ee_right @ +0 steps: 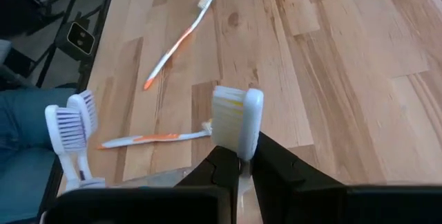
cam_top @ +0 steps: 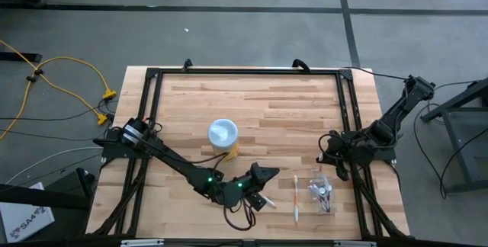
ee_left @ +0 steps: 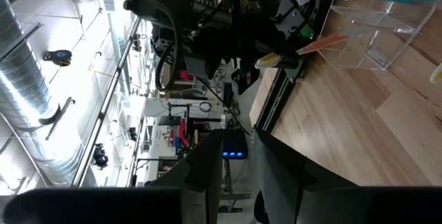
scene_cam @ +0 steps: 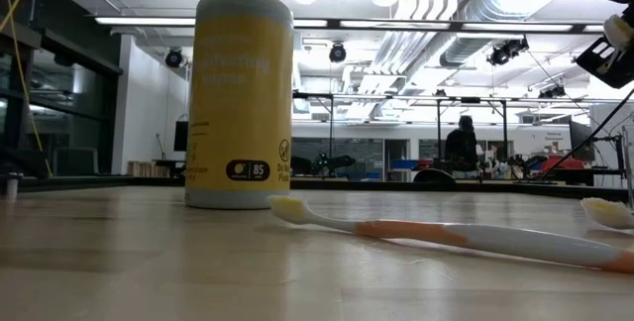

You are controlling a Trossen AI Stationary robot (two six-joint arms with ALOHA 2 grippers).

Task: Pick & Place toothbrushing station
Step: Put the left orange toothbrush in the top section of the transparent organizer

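Observation:
My right gripper (cam_top: 330,153) is at the table's right side, shut on an orange-and-white toothbrush (ee_right: 238,120) whose bristled head sticks out past the fingertips. The clear holder (cam_top: 322,194) stands near the front right, and two white brush heads (ee_right: 69,124) rise from it. An orange-and-white toothbrush (cam_top: 296,197) lies flat on the wood left of the holder. Another toothbrush (ee_right: 155,139) lies beside it, nearer my left gripper. My left gripper (cam_top: 263,174) is open and empty above the front middle of the table. The teal-capped bottles cannot be made out. My right gripper pinches the toothbrush between its two fingers on the handle just below the head (ee_right: 239,156). The brush lies across the fingers and its head points out past them. The rest of the handle shows beyond the fingers. The brush is lifted clear of the table.
A yellow wipes canister with a white lid (cam_top: 223,136) stands upright at the table's middle, far-left of my left gripper. A black frame (cam_top: 244,72) runs round the table's edges. A person's blue trouser leg (ee_right: 27,148) shows at the front edge.

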